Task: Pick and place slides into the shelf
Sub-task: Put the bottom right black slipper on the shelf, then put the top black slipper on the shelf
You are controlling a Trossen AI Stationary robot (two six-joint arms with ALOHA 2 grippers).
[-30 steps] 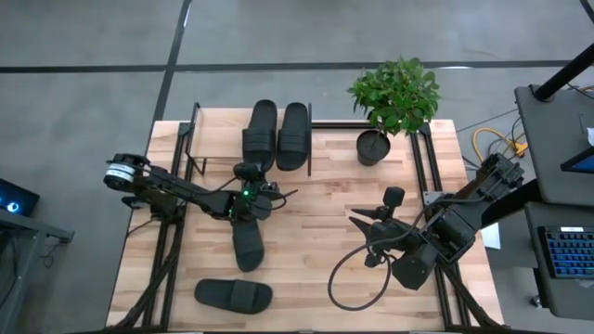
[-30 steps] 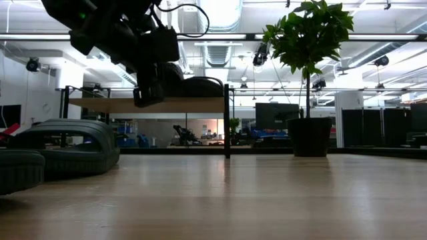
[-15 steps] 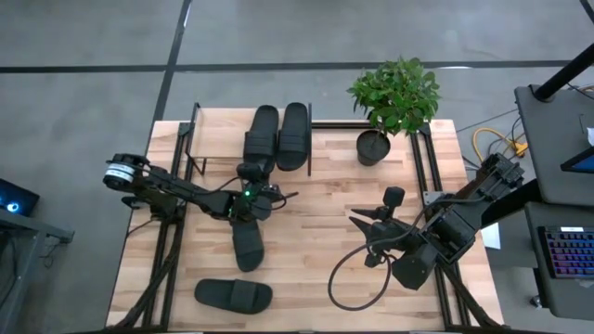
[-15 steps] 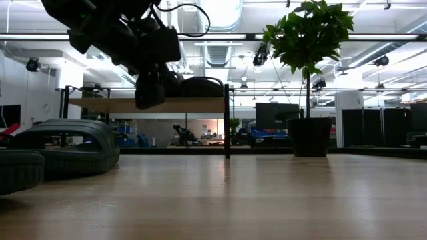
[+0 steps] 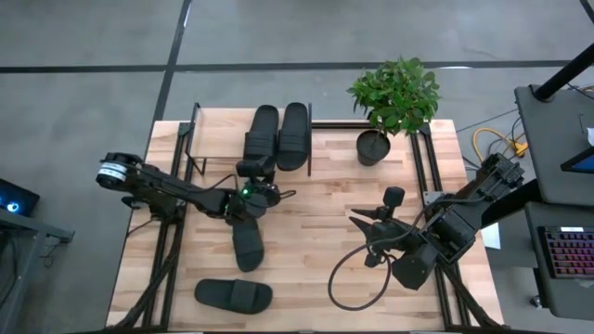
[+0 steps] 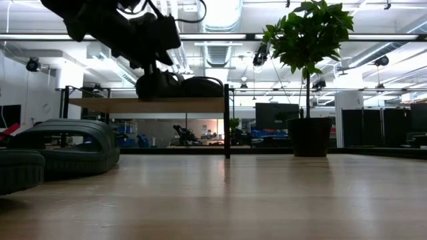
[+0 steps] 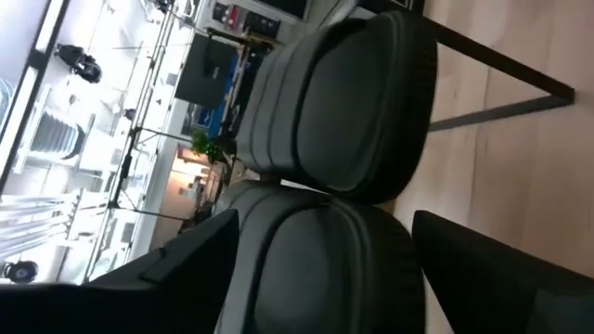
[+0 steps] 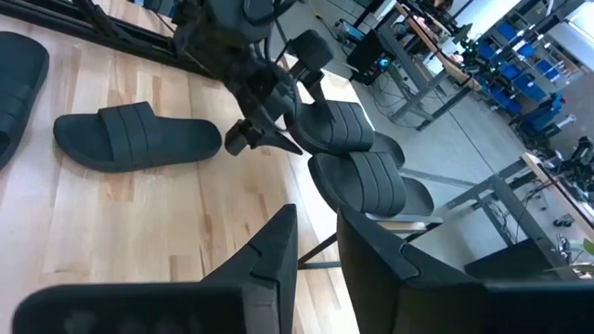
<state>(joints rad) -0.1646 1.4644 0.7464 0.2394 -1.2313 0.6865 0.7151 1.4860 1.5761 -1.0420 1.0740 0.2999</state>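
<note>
Two black slides lie side by side on the shelf (image 5: 218,139), soles down: the left one (image 5: 260,134) and the right one (image 5: 293,134). Two more slides (image 5: 247,243) (image 5: 232,295) lie on the tabletop nearer the front. My left gripper (image 5: 252,174) is open at the near end of the left shelf slide. In the left wrist view its fingers (image 7: 186,269) stand on either side of that end (image 7: 325,278). My right gripper (image 5: 364,230) is open and empty above the table's right half. My left gripper's open fingers flank the near end of the left shelf slide (image 7: 325,278), coming from the near side. I cannot tell whether they touch it. The slide lies flat on the shelf board.
A potted plant (image 5: 394,97) stands at the far right of the table, beside the shelf's right post (image 6: 227,120). A black cable loop (image 5: 357,278) lies near the right arm. Black frame rails run along both table sides.
In the low view my left gripper has opened and turned a little, and the slides on the shelf now show uncovered. The slides on the tabletop have stayed in place.
</note>
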